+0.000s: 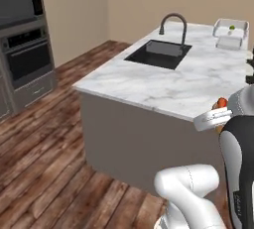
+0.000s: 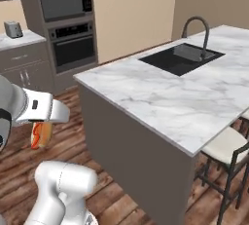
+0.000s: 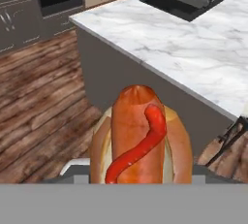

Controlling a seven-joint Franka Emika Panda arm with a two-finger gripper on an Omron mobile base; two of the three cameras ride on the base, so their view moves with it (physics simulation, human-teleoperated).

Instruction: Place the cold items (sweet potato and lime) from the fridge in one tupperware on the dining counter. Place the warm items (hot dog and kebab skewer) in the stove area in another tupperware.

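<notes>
The short red sausage in its tan bun, the hot dog (image 3: 138, 138), sits right in front of the hand camera, rising from about 6 o'clock to the middle of the hand view, a squiggle of red sauce running along its top. In the right base view it hangs at about 9 o'clock, just under the white wrist, over the brown plank floor (image 2: 97, 190) and apart from the long white marble dining counter (image 2: 160, 92) with grey veins. The gripper (image 2: 42, 135) has its fingers clamped on the hot dog's lower end, hidden behind the bun, so the grip is judged from the way the food hangs free in the air. The hot dog looks light and soft: the bun would likely dent under a hard squeeze, and the smooth sausage might slide out of it, so a moderate hold across the bun's sides near the middle seems safest. In the left base view the pale grey rectangular tupperware trays (image 1: 230, 33) sit at about 1 o'clock on the far end of the counter, beyond the black sink (image 1: 158, 53) with its curved dark faucet (image 1: 173, 25); a small green lime (image 1: 231, 27) lies in one of them. Which tray is the shallow one cannot be told from here.
</notes>
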